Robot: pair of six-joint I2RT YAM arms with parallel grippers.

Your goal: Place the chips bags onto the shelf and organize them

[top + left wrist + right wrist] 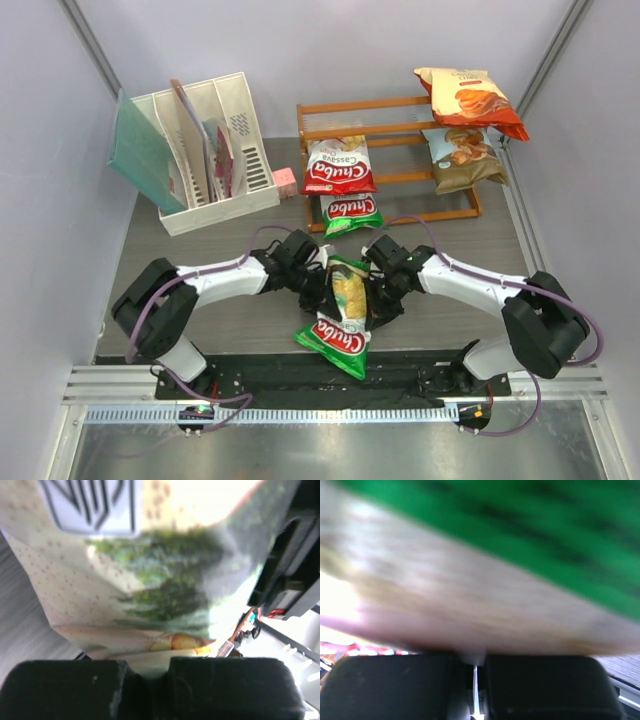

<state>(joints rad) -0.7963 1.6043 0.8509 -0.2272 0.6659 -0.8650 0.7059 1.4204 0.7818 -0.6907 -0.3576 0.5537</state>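
file organizer point(215, 150): white, back left of my feed, folders in it
left gripper point(318, 292): I've got it clamped shut on the left edge of the held green Chuba bag point(342, 315)
held green Chuba bag: mid-table between both claws, well apart from the shelf point(380, 104)
right gripper point(378, 300): pinched shut on the same bag's right edge
shelf: back right; red Chuba Cassava bag point(338, 165) leaning on its left, second green bag point(350, 213) at its foot, cream-orange bag point(468, 100) top right, blue-brown bag point(462, 155) below that
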